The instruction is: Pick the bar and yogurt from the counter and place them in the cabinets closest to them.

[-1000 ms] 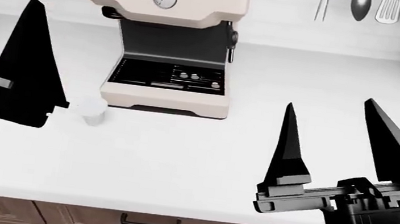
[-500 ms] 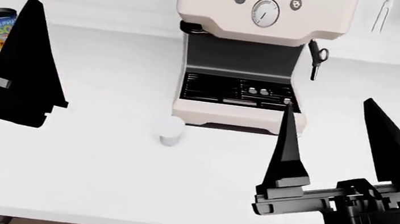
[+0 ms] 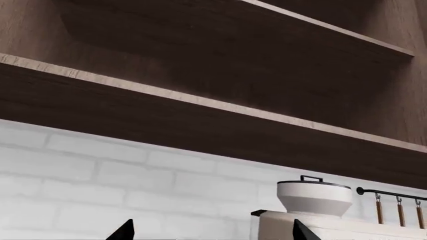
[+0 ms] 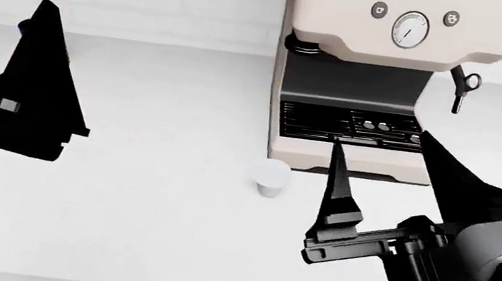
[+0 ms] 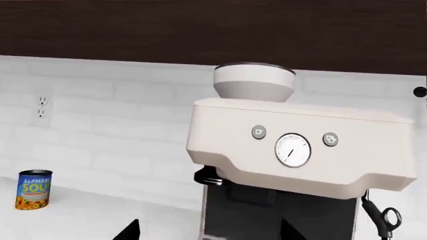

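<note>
The yogurt (image 4: 271, 177), a small plain white cup, stands upright on the white counter (image 4: 130, 190), just left of the coffee machine's base. My right gripper (image 4: 390, 175) is open and empty, raised above the counter to the right of the cup and in front of the machine. It also shows in the right wrist view (image 5: 210, 234), with the jaws wide apart. My left gripper (image 4: 36, 78) is raised at the far left, well away from the cup. It is open and empty in the left wrist view (image 3: 213, 235). The bar is out of view.
A cream coffee machine (image 4: 402, 80) stands against the white brick wall; it also shows in the right wrist view (image 5: 293, 150). A blue-labelled soup can (image 5: 33, 189) sits on the counter to its left. Dark wooden cabinet shelves (image 3: 200, 100) hang overhead. A utensil rail (image 3: 393, 192) hangs beyond the machine.
The head view has swung left, so the coffee machine and the cup now sit further right in it. My right gripper has moved left and nearer the cup. The left gripper keeps its place.
</note>
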